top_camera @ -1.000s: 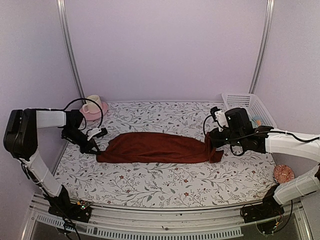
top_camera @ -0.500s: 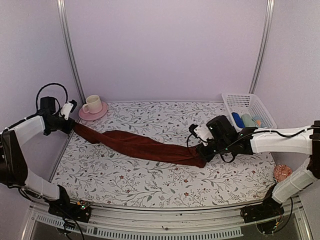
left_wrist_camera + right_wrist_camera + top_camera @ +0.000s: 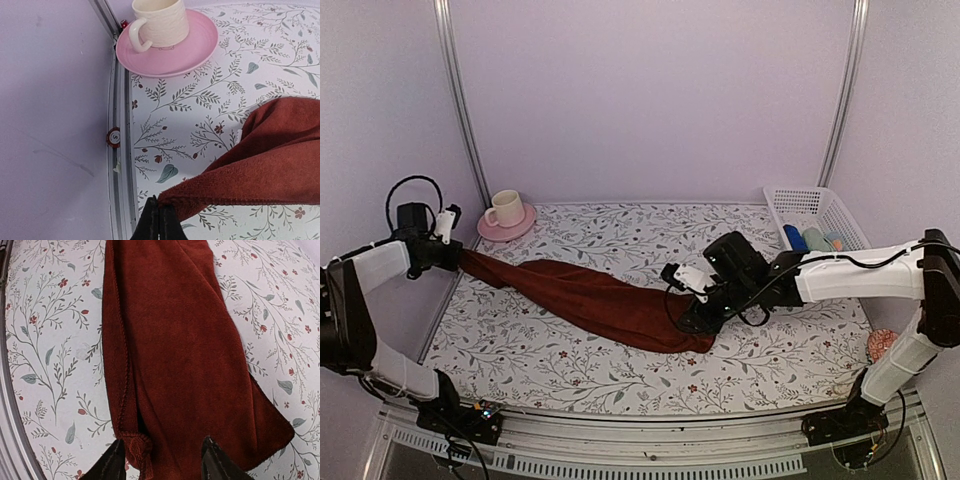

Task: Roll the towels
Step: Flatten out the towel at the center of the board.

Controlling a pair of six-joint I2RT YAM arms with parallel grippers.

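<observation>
**Maroon towel stretched slantwise across a floral desk between two robot arms**

Seen from above, a long maroon towel (image 3: 600, 300) lies bunched into a narrow band on a desk (image 3: 620, 375) covered in a white cloth printed with leafy sprigs. The band runs from the far left edge of the desk down towards the centre, widening as it goes.

The left hand (image 3: 448, 255) sits at the left edge, raised a little above the surface. Its wrist camera shows its two dark fingertips (image 3: 159, 220) pressed together, pinching a corner of the towel's hem. From that corner the cloth drapes away to the right and hangs just above the printed covering.

The right hand (image 3: 695, 315) reaches in from the right to the towel's other end, near the middle of the desk. In its wrist view its fingers (image 3: 112, 462) stand spread apart. The towel's end, with its stitched hem folded over, lies flat on the desk between them. The fabric looks slack there and is not squeezed.

A cream cup (image 3: 505, 208) stands upright on a pink saucer (image 3: 512, 228) in the far left corner, just beyond the left hand. A white slatted basket (image 3: 820, 205) sits in the far right corner. Inside it are what look like separate rolled towels, one dark blue, one pale teal and one pinkish, though they are too small in this view to be sure. A round orange patterned object (image 3: 885, 347) lies off the desk's right edge, beside the right arm.
</observation>
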